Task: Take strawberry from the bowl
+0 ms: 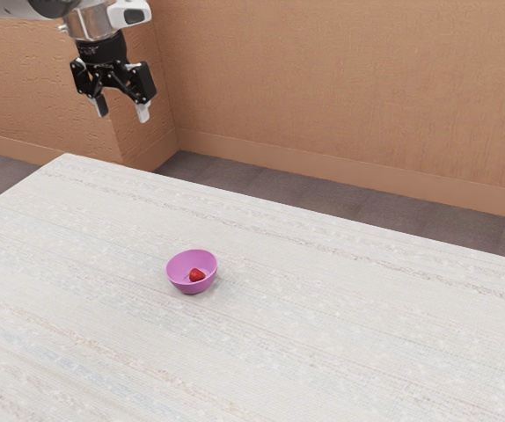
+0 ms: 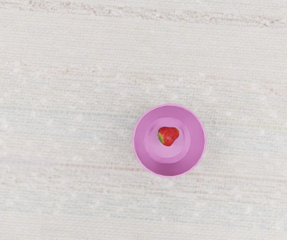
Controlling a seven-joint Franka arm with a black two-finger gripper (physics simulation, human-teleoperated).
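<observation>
Jaws spread wide on the black two-finger gripper [image 1: 122,112], pale tips pointing down, a clear gap btwn them! It's hanging in mid-air, well above table height, up toward the exterior view's upper L. Behind it, the white-and-grey robot arm [image 1: 10,7] reaches in from that same upper L, silvery section just above the black housing.

Down to the table [image 1: 340,343] now: whitish, woven-look top w/ faint grey, bluish & brownish streaks. Its far L corner, per the exterior view, sits below the gripper in that view, w/ the long far edge sloping down to the R.

And there's the round pink-purple plastic-looking bowl [image 1: 182,283], upright, standing in from that far edge, nearer the far L corner than the exterior view's R side of the tabletop. Well apart from the gripper, this one!

Inside, the star of the show: the small red strawberry w/ a green end [image 2: 168,136], down on the bowl's floor, approx. mid-bowl, rim all around it. Beyond the far edge: dark grey-brown floor [image 1: 261,180], then the textured orange-brown wall [image 1: 340,88] w/ its plain baseboard [image 1: 323,169].
</observation>
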